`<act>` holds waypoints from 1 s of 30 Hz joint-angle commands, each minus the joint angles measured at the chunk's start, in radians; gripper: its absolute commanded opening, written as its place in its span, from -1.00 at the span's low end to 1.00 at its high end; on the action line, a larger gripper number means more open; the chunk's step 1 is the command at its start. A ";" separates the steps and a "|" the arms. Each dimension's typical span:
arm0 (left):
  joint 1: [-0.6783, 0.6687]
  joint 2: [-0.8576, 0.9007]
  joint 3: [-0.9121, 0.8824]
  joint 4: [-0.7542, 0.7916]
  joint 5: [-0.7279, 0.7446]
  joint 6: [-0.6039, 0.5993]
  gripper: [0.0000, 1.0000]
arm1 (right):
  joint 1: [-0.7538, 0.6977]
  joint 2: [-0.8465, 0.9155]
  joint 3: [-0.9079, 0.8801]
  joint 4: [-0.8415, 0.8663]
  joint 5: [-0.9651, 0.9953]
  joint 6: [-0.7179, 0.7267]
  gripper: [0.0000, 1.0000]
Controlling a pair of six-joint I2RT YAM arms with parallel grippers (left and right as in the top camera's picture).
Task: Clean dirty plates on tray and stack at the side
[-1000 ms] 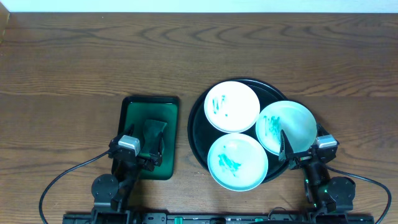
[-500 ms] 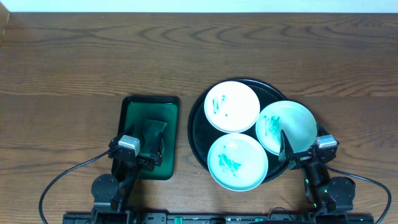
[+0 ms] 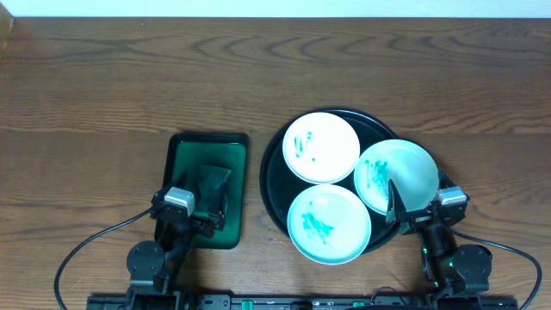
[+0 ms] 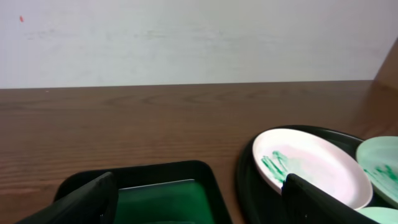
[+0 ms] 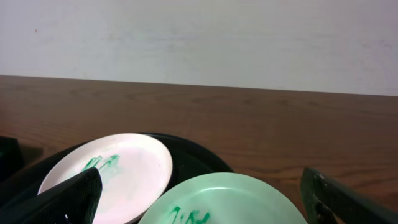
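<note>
Left claw [image 3: 209, 191] wide open, empty; arm folded high over green tray [image 3: 185, 148]. Right claw [image 3: 415, 200] wide open, empty, high over the black tray [image 3: 272, 164] rim, one finger above rightmost plate [image 3: 403, 168]. Three smeared plates [image 3: 321, 147] sit on black tray, on the wooden surface [image 3: 129, 77].

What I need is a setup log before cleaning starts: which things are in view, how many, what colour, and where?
plates: three, white to pale mint with teal smears, on the black tray
black tray: one, glossy black, round, right of centre on the table
green tray: one, dark green, rectangular, left of the black tray
table: one, brown wood, under everything
wall: one, white, behind the table
left gripper: one, black, open, above the green tray's near end
right gripper: one, black, open, at the black tray's near right edge
</note>
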 commanded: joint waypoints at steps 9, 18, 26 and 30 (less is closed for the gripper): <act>-0.003 0.102 0.026 -0.071 0.221 -0.155 0.69 | -0.009 -0.005 -0.002 -0.004 -0.008 0.013 0.99; -0.003 0.414 0.289 -0.244 0.221 -0.170 0.69 | -0.009 -0.005 -0.002 -0.004 -0.008 0.013 0.99; -0.003 0.791 0.690 -0.590 0.221 -0.135 0.69 | -0.009 -0.005 -0.001 -0.004 -0.008 0.013 0.99; -0.003 0.954 0.883 -0.807 0.212 -0.057 0.69 | -0.009 -0.005 -0.002 -0.004 -0.009 0.013 0.98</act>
